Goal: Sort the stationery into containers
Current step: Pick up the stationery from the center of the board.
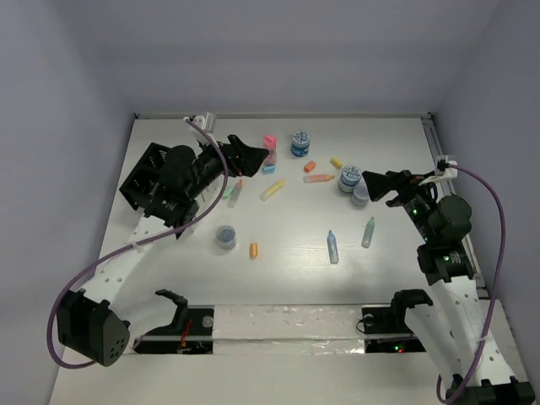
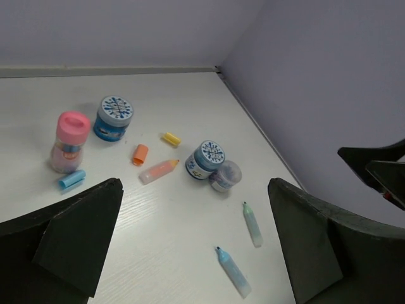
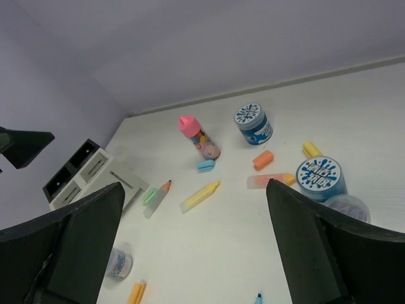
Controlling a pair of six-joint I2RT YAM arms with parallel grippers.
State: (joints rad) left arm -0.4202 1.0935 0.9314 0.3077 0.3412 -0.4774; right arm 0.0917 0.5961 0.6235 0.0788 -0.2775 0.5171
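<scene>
Two open, empty tools: left pincer (image 1: pixel 256 159) and right pincer (image 1: pixel 380 187), jaws apart, flank the stationery (image 1: pixel 332 247) scattered across the bench (image 1: pixel 287 283). Farther left are the white box (image 3: pixel 76 177) and the black tray (image 1: pixel 142 181), partly hidden by the left arm (image 1: pixel 126 253).

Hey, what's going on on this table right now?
Sorting hasn't really begun: nothing is held. The left gripper and right gripper both hang open above the table. The stationery, like the yellow stick and blue-lidded tub, lies scattered; the black tray and white box sit at the left.
</scene>
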